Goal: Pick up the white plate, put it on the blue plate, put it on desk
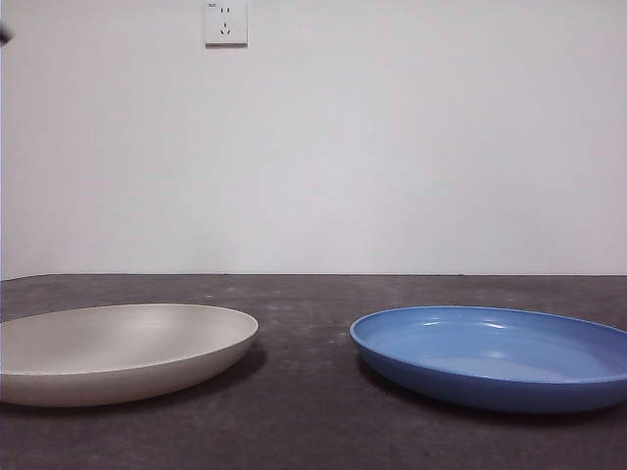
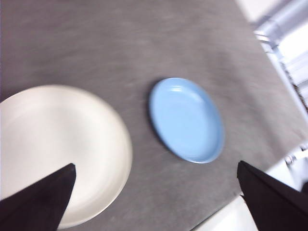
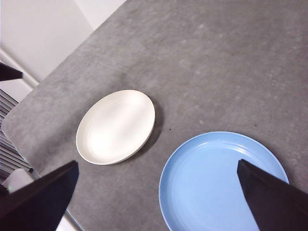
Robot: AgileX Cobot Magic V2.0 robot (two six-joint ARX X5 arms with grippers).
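The white plate [image 1: 122, 348] lies flat on the dark grey speckled surface [image 1: 304, 411], on the left of the front view. The blue plate [image 1: 495, 354] lies flat on the right of that view, well apart from it, with a strip of bare surface between the 2 rims. Neither plate touches the other, and nothing rests on either one.

The left hand [image 2: 156, 202] hangs high above the surface, released, its 2 black jaws spread wide with nothing between them. Its wrist view is a little blurred; the white plate [image 2: 57, 149] is the nearer one below it, the blue plate [image 2: 186, 119] farther off.

The right hand [image 3: 156, 202] also hangs high, released and gripping nothing, with the blue plate [image 3: 219, 185] close beneath it and the white plate [image 3: 115, 127] farther away.

On the pale wall behind the surface sits a white wall socket [image 1: 225, 23].
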